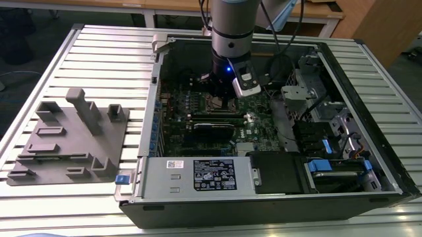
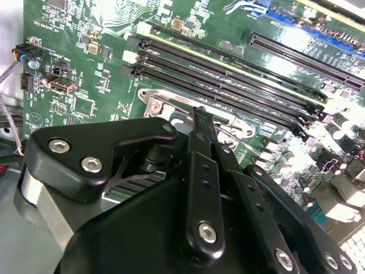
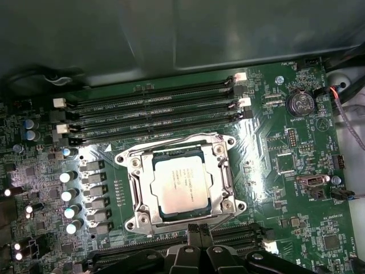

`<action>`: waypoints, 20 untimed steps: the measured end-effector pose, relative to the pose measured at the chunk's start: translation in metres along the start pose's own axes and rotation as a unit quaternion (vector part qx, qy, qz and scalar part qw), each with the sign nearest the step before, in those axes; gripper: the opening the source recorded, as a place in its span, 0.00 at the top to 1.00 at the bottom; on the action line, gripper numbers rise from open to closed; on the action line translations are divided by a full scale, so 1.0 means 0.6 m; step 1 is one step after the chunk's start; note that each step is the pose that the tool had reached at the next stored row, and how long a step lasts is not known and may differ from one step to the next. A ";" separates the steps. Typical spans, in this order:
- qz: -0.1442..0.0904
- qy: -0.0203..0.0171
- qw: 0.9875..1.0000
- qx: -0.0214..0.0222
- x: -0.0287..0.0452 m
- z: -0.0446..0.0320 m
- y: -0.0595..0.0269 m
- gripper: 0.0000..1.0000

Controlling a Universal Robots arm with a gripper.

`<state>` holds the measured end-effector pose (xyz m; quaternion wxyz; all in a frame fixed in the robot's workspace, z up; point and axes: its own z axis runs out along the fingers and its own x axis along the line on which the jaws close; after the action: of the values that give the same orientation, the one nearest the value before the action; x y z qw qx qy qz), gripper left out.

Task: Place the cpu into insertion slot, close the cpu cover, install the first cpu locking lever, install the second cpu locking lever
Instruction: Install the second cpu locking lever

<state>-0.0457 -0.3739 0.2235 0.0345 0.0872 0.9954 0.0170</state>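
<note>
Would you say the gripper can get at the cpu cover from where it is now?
Probably yes. The gripper sits right at the edge of the cpu cover, which lies flat around the cpu; nothing stands between them, and the computer case is open above.

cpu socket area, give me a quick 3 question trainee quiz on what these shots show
1. True or false: in the first wrist view the cpu already sits in the insertion slot.
2. Multiple choice: the silver cpu cover is (a) lying down around the chip, (b) standing upright, (c) lying outside the case.
3. Fill the gap: in the exterior view the claw hangs inside the open computer case, over the green ____.

Key
1. True: its grey metal top shows through the cover's window.
2. (a).
3. Motherboard; the claw's fingertips meet at the socket's edge.
</note>
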 end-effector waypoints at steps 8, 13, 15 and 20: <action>0.000 0.000 1.000 0.000 0.000 0.003 0.000 0.89; 0.000 0.000 1.000 0.000 0.000 0.006 0.000 0.89; 0.000 0.000 1.000 0.000 0.000 0.006 0.000 0.89; 0.000 0.000 1.000 0.000 0.001 0.006 0.000 0.89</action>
<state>-0.0463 -0.3739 0.2196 0.0345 0.0872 0.9954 0.0170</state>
